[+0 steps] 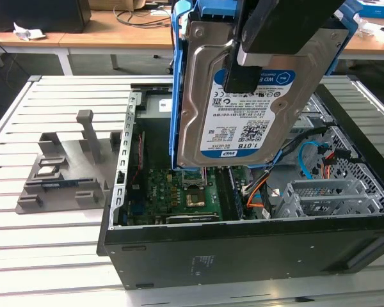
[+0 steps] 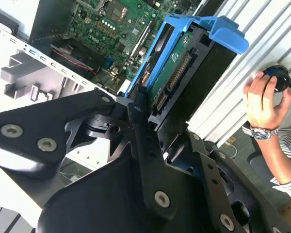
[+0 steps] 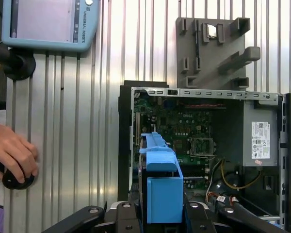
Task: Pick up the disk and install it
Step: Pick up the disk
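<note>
The disk (image 1: 243,115), a silver hard drive with a white-and-blue label in a bright blue frame, hangs on edge above the open computer case (image 1: 243,256). My gripper (image 1: 243,73) is shut on it from above, one black finger across the label. In the second wrist view the disk (image 2: 184,73) shows its connector edge, clamped in the gripper (image 2: 155,121), with the motherboard (image 2: 111,29) beyond. In the first wrist view the disk's blue frame (image 3: 160,189) sits between the fingers (image 3: 123,211) over the case's interior (image 3: 194,131).
A grey plastic fixture (image 1: 64,166) lies on the slatted table at the exterior view's left of the case. Inside are cables (image 1: 307,160) and a grey power supply box (image 3: 259,136). A person's hand (image 3: 12,150) rests on a black knob near a pendant (image 3: 43,24).
</note>
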Robot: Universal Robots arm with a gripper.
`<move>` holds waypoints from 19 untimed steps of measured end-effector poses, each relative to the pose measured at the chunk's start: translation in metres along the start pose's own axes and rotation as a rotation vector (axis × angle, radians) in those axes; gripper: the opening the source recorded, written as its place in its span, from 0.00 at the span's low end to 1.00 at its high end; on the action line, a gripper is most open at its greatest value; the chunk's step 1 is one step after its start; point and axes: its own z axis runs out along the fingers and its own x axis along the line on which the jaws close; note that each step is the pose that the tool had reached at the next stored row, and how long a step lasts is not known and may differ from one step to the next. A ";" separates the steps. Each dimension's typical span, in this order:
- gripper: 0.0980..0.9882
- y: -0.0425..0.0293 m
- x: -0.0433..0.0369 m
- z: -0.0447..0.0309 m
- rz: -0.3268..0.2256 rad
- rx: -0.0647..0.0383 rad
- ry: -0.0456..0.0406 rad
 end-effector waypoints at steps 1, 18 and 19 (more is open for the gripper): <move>0.30 0.0000 0.0000 0.0000 0.000 0.000 0.0001; 0.30 -0.0670 -0.0076 0.0008 -0.006 -0.001 0.0073; 0.30 -0.0697 -0.0076 0.0008 -0.006 -0.001 0.0076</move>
